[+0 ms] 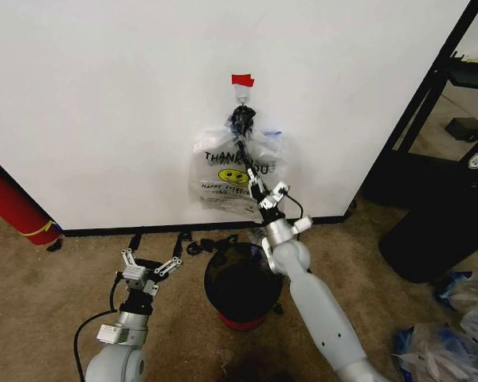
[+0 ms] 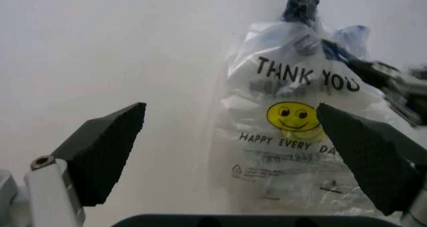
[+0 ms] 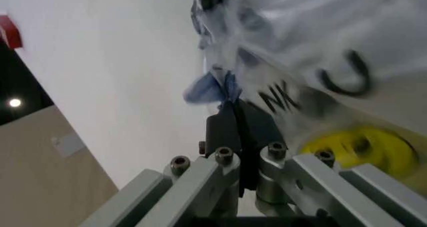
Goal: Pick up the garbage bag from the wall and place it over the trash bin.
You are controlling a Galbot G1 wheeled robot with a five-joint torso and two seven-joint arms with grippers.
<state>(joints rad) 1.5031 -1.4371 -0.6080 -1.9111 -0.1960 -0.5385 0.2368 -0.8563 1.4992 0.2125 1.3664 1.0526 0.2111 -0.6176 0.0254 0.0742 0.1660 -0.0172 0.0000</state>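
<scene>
Garbage bag: the garbage bag (image 1: 233,177) hangs flat against the white wall (image 1: 103,95), its bunched handles caught on a small hook (image 1: 241,97) just under a patch of red tape (image 1: 242,79). It is clear plastic with black "THANK YOU" print and a yellow smiley; blue patches show near the handles.

Trash bin: the trash bin (image 1: 243,285) stands on the carpet (image 1: 48,278) directly below the garbage bag, near the wall's black baseboard. It is round and black with a red bottom, and its mouth is open.

Right gripper: the right gripper (image 1: 253,177) is raised from beside the trash bin up to the garbage bag, at the level of the smiley. In the right wrist view its dark pads (image 3: 230,129) are pressed together with the blue-edged plastic of the garbage bag (image 3: 293,52) pinched between them.

Left gripper: the left gripper (image 1: 151,266) sits low, to the left of the trash bin and well apart from the garbage bag, pointing at the wall. Its fingers (image 2: 103,149) are spread wide with nothing between them; the garbage bag (image 2: 300,132) shows beyond them.

Floor by the bin: small black clips (image 1: 203,243) lie along the baseboard just behind the trash bin.

Other things: a long red cylinder (image 1: 12,199) leans at the wall far to the left of the trash bin.
</scene>
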